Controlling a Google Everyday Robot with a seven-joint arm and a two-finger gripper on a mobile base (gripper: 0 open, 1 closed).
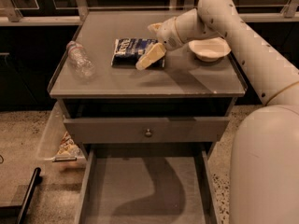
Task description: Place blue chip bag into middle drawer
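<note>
Jaws spread over the blue chip bag [130, 48] on the tabletop [187, 80], I'm at the grasp step: lower, then clamp.

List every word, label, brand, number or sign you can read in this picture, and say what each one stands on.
None of the text here can be read.
blue chip bag: white lettering, too blurred to read.
clear bottle: no legible label.
packet in the bin on the floor: print too blurred to read.
gripper, open over the bag's right end: no markings show.
</note>
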